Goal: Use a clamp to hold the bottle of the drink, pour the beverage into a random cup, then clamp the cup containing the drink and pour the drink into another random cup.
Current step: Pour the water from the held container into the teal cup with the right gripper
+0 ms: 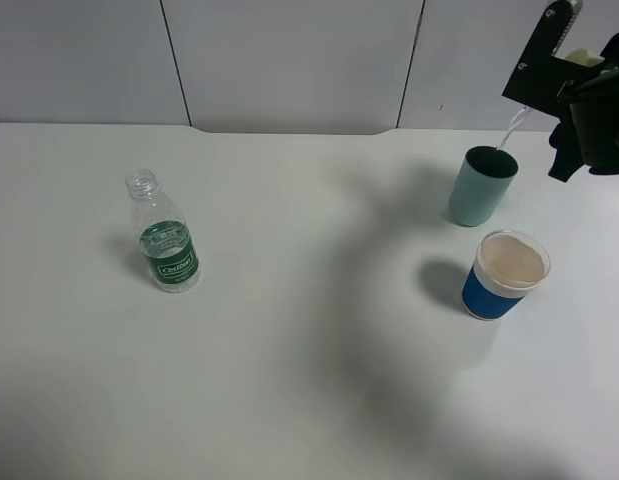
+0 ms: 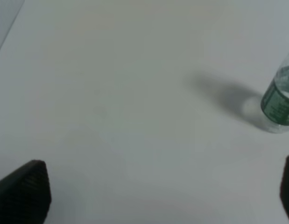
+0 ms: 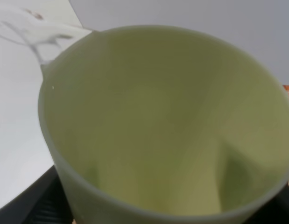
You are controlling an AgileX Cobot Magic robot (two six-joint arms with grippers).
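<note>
The pale yellow-green cup [image 3: 167, 126] is tipped over on its side, its long axis leaning toward the teal cup [image 1: 481, 186] with the open mouth facing that way, and a thin stream of clear liquid [image 1: 511, 130] runs off its rim down into the teal cup's opening. In the exterior high view only a sliver of the pale cup shows, up at the frame's edge above and beyond the teal cup, the rest masked by the black right end effector [image 1: 587, 95]; in the right wrist view the cup fills the frame, smooth and plain inside, with the rim's far side cut off and no liquid distinguishable inside. The right end effector is closed on this cup, its dark pads just visible under the cup wall. A blue-banded white cup [image 1: 505, 274] stands upright just nearer the camera than the teal cup. Well apart from the teal cup, across the white tabletop [image 1: 309, 350], the uncapped clear bottle [image 1: 163, 245] with its green label stands upright. The left end effector [image 2: 163, 196] hovers near the bottle, spread wide and holding nothing, only its dark fingertips [image 2: 23, 191] in view.
</note>
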